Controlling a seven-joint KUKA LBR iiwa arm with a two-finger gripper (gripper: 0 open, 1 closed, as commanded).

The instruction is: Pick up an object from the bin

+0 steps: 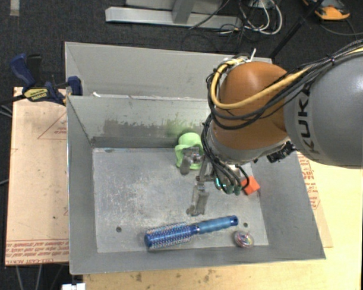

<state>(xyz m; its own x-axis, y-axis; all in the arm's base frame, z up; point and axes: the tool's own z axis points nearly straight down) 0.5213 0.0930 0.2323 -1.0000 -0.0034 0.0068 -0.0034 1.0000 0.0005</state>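
Bin floor [132, 187] scuffed, gripper [197, 208] near blue hairbrush [187, 232]

Left half of grey metal bin [126, 193] floor bare, open passage. Front blocked: long blue bristled plastic hairbrush [190, 231], small round silvery trinket [243, 239] just beside its handle tip. Lime-green plastic piece [187, 149] near back wall.

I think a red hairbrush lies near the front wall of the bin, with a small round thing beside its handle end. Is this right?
Not quite. The camera view shows that the hairbrush is blue, not red. It does lie near the front wall of the bin, with a small round thing beside its handle end.
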